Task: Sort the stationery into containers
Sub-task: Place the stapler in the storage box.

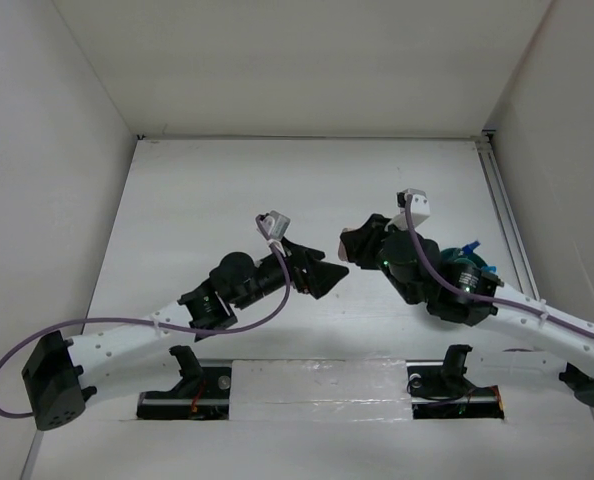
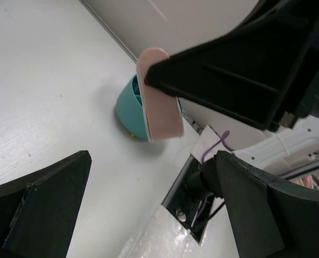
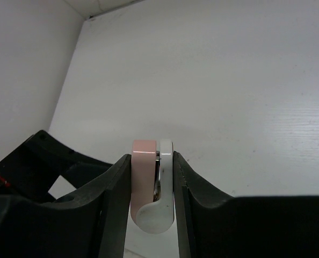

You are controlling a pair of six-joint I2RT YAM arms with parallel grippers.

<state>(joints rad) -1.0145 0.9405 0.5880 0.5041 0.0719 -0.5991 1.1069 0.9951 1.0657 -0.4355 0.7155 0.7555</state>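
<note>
Here the right gripper (image 3: 152, 159) is clamping the pink-and-white mini stapler crosswise at its fingertips; the left gripper (image 2: 149, 215) is gaping open

Pinkish stapler in front of teal cup (image 2: 128, 111) on white table (image 2: 52, 80).

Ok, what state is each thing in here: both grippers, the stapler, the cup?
right gripper: shut on the pink-and-white stapler.
pink-and-white stapler: clamped, held off the table.
left gripper: open, empty.
teal cup: standing on the table, partly hidden.
</note>
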